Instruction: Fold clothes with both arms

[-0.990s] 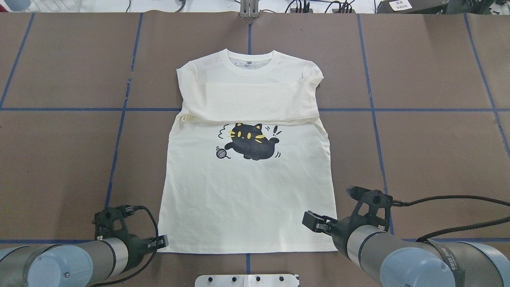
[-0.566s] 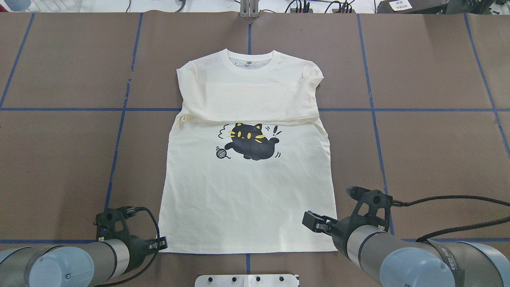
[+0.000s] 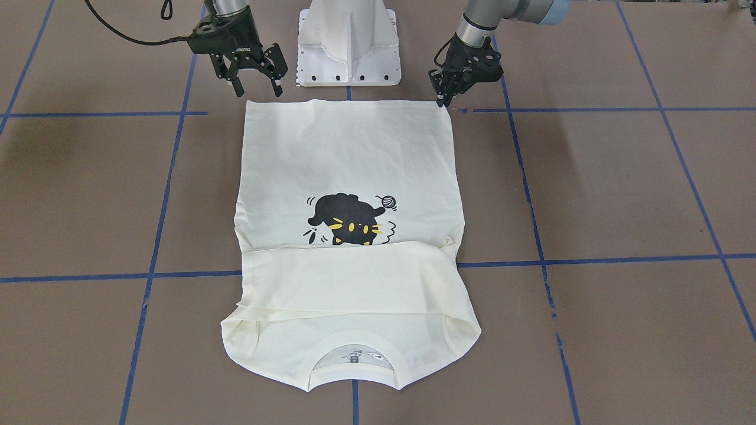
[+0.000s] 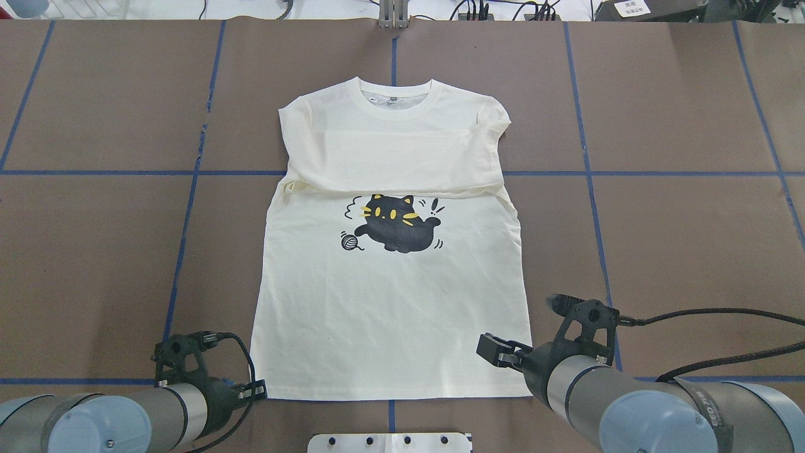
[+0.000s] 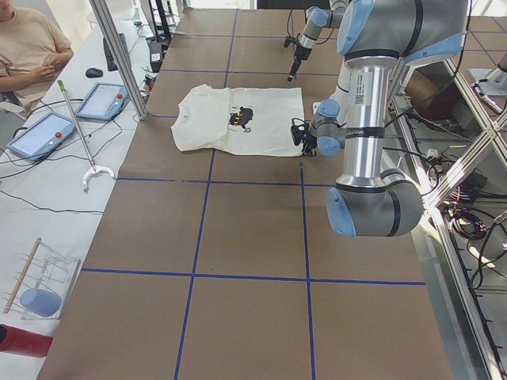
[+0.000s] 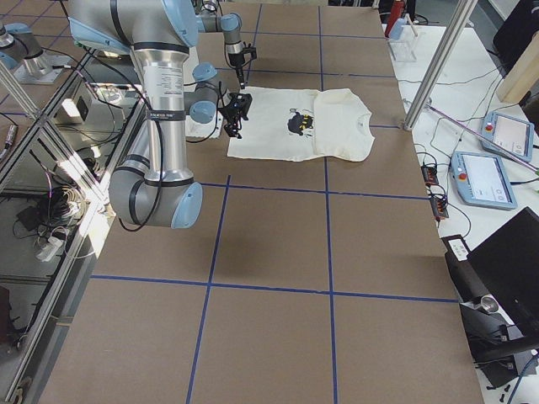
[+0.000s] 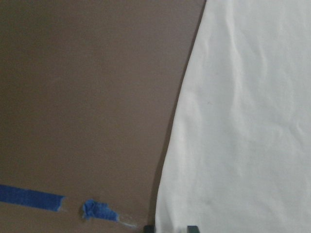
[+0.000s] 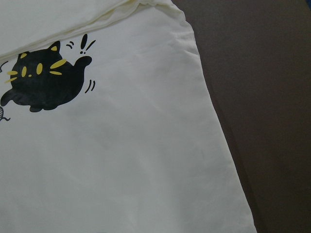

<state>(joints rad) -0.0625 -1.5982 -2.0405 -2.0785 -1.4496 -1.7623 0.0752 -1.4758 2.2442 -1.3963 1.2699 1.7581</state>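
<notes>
The cream shirt (image 4: 390,314) lies flat on the brown table, cat print (image 4: 393,229) up, collar (image 4: 395,100) at the far side. Its sleeves are folded in across the chest. My left gripper (image 4: 255,391) is low over the near left hem corner (image 3: 442,106). Its fingertips (image 7: 192,228) stand a narrow gap apart with the corner's cloth (image 7: 243,121) between them, and the cloth lies flat. My right gripper (image 3: 256,90) hangs open above the near right hem corner, clear of the cloth (image 8: 121,160). The far arm (image 5: 301,47) in the left side view is the right one.
Blue tape lines (image 4: 182,251) grid the table. The white pedestal base (image 3: 348,44) stands just behind the hem between both arms. A black cable (image 4: 710,314) trails from the right wrist. A person (image 5: 28,47), tablets and a grabber stick are on the side bench.
My left gripper has closed further at the near left hem corner. The shirt and the right arm have not moved.
</notes>
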